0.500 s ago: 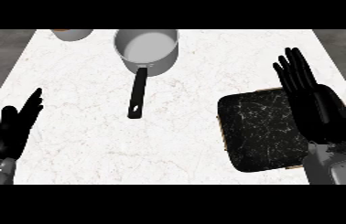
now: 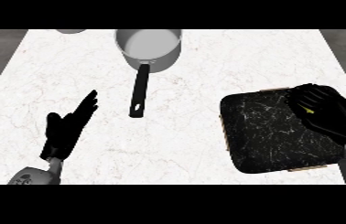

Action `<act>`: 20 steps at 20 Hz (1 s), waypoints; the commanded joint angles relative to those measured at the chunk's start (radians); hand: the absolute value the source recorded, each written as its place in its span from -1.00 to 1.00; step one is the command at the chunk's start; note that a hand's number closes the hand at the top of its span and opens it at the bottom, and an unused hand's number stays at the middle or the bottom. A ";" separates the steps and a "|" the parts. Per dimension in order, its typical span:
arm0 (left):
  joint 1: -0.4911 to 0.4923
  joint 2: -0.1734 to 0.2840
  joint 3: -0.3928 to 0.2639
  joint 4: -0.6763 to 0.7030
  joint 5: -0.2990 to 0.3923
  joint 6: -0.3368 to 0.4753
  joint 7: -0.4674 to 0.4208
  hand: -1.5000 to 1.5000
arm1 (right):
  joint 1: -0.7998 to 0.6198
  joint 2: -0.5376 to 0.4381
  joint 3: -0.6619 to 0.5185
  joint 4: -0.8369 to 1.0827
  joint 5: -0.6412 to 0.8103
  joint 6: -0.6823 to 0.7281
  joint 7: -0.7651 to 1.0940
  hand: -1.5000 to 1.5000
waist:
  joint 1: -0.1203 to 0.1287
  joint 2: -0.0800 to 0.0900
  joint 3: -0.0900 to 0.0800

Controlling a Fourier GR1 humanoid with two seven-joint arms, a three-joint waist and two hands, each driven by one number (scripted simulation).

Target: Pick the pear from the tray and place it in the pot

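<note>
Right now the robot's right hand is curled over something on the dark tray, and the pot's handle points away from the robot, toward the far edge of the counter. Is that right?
Not quite. The right hand is curled at the dark tray, but the head view shows the pot at the far side with its black handle pointing back toward the robot, not away.

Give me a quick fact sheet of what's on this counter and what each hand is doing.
counter: white marble top
pot: grey, far middle, black handle pointing toward the robot
tray: dark, at the right
pear: mostly hidden; a yellow-green sliver shows under the fingers
right hand: over the tray's far right corner, fingers curled round the pear
left hand: open, resting at the lower left
other: grey object cut off at the far left edge
</note>
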 commanded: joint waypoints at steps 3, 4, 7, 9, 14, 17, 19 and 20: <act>0.018 -0.083 -0.058 0.027 0.009 -0.036 -0.041 0.00 | -0.044 -0.010 -0.273 0.253 -0.233 0.078 -0.104 -1.00 | 0.011 -0.010 -0.001; -0.038 -0.075 -0.045 0.062 0.011 -0.053 -0.017 0.00 | -0.082 -0.065 -0.313 0.317 -0.257 0.129 -0.096 -1.00 | 0.009 -0.008 -0.001; -0.018 -0.075 -0.052 0.019 0.015 -0.066 0.004 0.00 | -0.196 -0.199 -0.366 0.515 -0.310 0.306 -0.047 -1.00 | 0.037 -0.010 -0.001; -0.034 -0.105 -0.058 0.058 0.003 -0.062 -0.027 0.00 | -0.195 -0.289 -0.333 0.562 -0.328 0.444 0.069 -1.00 | 0.030 -0.010 -0.001; -0.040 -0.117 -0.075 0.080 -0.021 -0.066 -0.045 0.00 | -0.310 -0.388 -0.249 0.724 -0.324 0.600 0.284 -1.00 | 0.057 -0.002 -0.001; -0.057 -0.143 -0.082 0.112 -0.032 -0.074 -0.069 0.00 | -0.415 -0.364 -0.226 0.872 -0.310 0.626 0.339 -1.00 | 0.070 0.001 -0.001; -0.055 -0.095 -0.039 0.080 0.004 -0.108 -0.035 0.00 | -0.489 -0.381 -0.220 0.931 -0.341 0.646 0.449 -1.00 | 0.065 -0.006 -0.002; -0.078 -0.133 -0.050 0.133 -0.016 -0.093 -0.061 0.00 | -0.517 -0.367 -0.220 0.978 -0.343 0.654 0.466 -1.00 | 0.062 -0.002 -0.002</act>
